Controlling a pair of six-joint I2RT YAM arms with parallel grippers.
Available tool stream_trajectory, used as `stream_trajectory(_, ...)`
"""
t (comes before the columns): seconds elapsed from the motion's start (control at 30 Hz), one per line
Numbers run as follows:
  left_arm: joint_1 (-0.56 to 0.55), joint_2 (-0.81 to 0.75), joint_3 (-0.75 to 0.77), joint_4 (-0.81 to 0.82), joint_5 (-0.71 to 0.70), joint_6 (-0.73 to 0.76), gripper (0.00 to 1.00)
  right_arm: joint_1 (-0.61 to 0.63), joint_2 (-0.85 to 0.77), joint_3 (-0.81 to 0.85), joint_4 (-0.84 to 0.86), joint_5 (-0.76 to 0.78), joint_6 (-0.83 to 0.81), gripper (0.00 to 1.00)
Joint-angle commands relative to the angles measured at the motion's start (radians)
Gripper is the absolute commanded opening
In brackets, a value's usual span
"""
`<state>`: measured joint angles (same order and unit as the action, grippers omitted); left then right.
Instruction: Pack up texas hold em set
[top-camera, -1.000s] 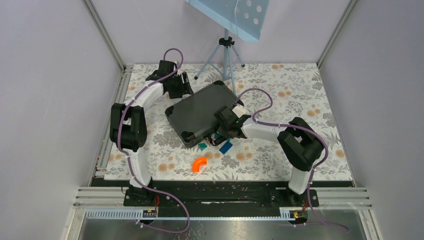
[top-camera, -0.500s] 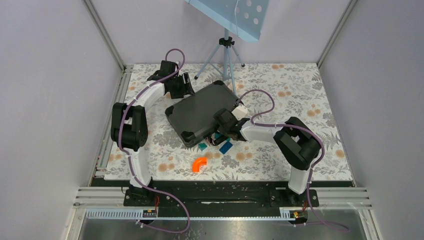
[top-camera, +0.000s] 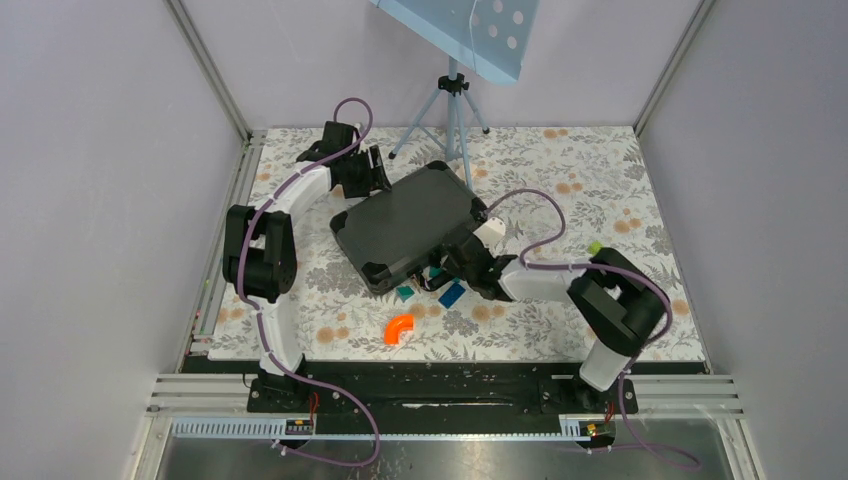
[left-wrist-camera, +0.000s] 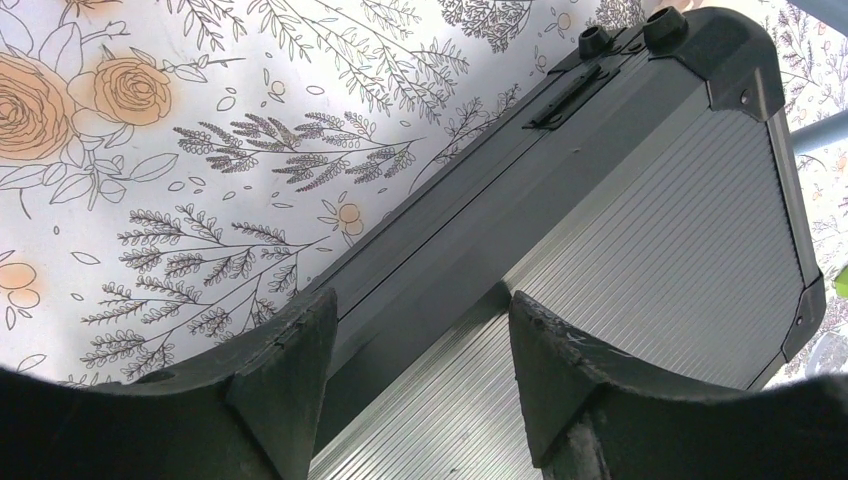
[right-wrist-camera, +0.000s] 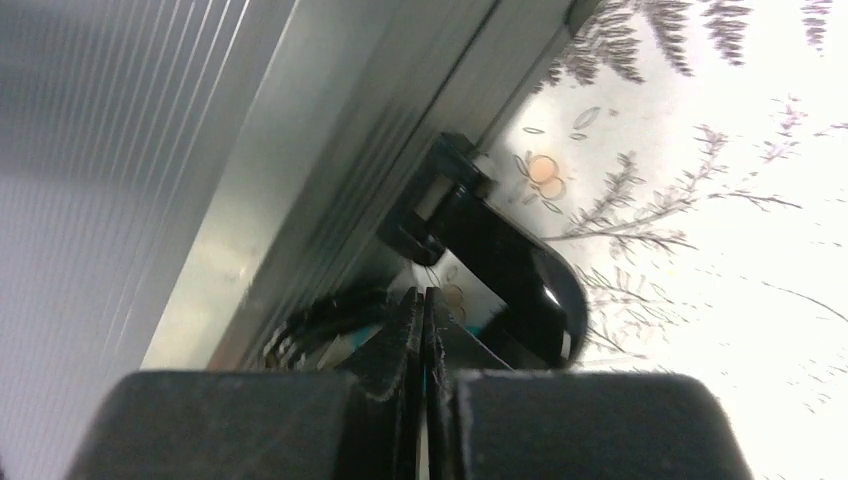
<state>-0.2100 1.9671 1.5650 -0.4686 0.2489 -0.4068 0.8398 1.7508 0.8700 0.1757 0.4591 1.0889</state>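
Observation:
The texas hold em set's black briefcase (top-camera: 405, 225) lies closed and flat on the flowered mat, so the chips and decks are hidden. My left gripper (top-camera: 366, 176) is open at the case's far left edge. In the left wrist view (left-wrist-camera: 420, 330) its fingers straddle the rim of the ribbed lid (left-wrist-camera: 650, 200). My right gripper (top-camera: 458, 264) is at the case's near right side. In the right wrist view (right-wrist-camera: 425, 310) its jaws are pressed together just under the case's black handle (right-wrist-camera: 505, 275), with nothing seen held.
A teal block (top-camera: 404, 293) and a blue block (top-camera: 451, 294) lie just off the case's near edge. An orange curved piece (top-camera: 399, 328) lies nearer the bases. A tripod (top-camera: 452, 110) stands behind the case. Grey walls enclose the mat.
My right gripper has moved only a little and is still at the handle side of the case. The left gripper has shifted only slightly.

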Motion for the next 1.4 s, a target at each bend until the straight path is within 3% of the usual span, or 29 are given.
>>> stream_trajectory(0.0, -0.005, 0.0, 0.037, 0.015, -0.017, 0.02, 0.63, 0.016, -0.155, -0.103, 0.036, 0.067, -0.12, 0.0)
stream_trajectory(0.27, -0.003, -0.076, 0.024, 0.019, -0.063, 0.019, 0.62, 0.015, -0.465, -0.2, -0.022, 0.168, -0.259, 0.0)
stream_trajectory(0.37, -0.003, -0.144, 0.006, 0.027, -0.083, 0.019, 0.62, 0.016, -0.59, -0.244, -0.101, 0.175, -0.285, 0.06)
stream_trajectory(0.53, -0.003, -0.332, -0.086, 0.049, -0.134, 0.009, 0.64, 0.016, -0.836, -0.333, -0.29, 0.186, -0.293, 0.38)
stream_trajectory(0.7, -0.003, -0.61, -0.294, 0.099, -0.163, -0.017, 0.69, 0.015, -1.085, -0.4, -0.438, 0.185, -0.307, 0.64)
stream_trajectory(0.8, -0.004, -0.785, -0.435, 0.088, -0.205, -0.012, 0.75, 0.015, -1.217, -0.418, -0.517, 0.188, -0.306, 0.86)
stream_trajectory(0.93, -0.004, -1.009, -0.577, 0.013, -0.219, -0.003, 0.8, 0.015, -1.321, -0.414, -0.631, 0.215, -0.313, 0.99)
stream_trajectory(1.13, -0.005, -1.247, -0.721, -0.066, -0.242, 0.04, 0.86, 0.014, -1.387, -0.413, -0.698, 0.297, -0.371, 0.99)
stream_trajectory(1.37, -0.004, -1.334, -0.789, -0.109, -0.244, 0.086, 0.9, 0.015, -1.447, -0.406, -0.791, 0.347, -0.395, 1.0)
